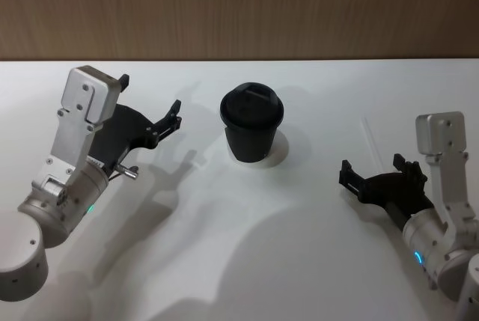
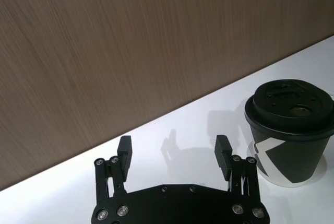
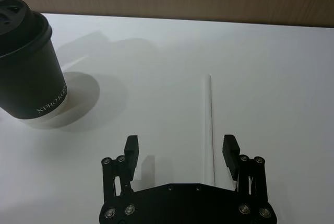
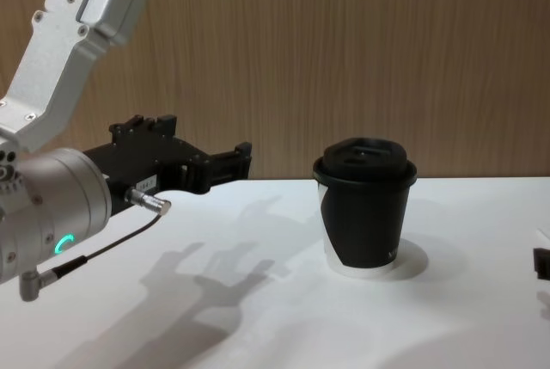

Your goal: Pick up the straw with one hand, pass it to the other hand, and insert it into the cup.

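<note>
Step in hand, as I read it: the pick. Straw (image 3: 210,125) lay flat on the worktop (image 1: 224,246), on the robot's right and well apart from the cup (image 1: 253,123), which stood upright with its lid on.

Right end effector (image 3: 180,148) was spread wide over the near end of the straw. The straw ran between the fingers, in line with them, but sat nearer one finger than the other. Couldn't tell how high it was above the worktop.

Left end effector (image 2: 173,148) was also spread and empty, held above the worktop just beside the cup on the robot's left.

My take on doing it well:
- Centre the straw between the fingers before descending. Off-centre, one finger would likely hit first and roll it.
- Go down until the tips nearly touch the worktop. The tube is thin and easy to close over.
- Grip near one end, not the middle, so the left end effector has a long free length to take.
- Close gently. Thin plastic looked easy to crush or kink.
- Lift straight up and keep clear of the cup.
</note>
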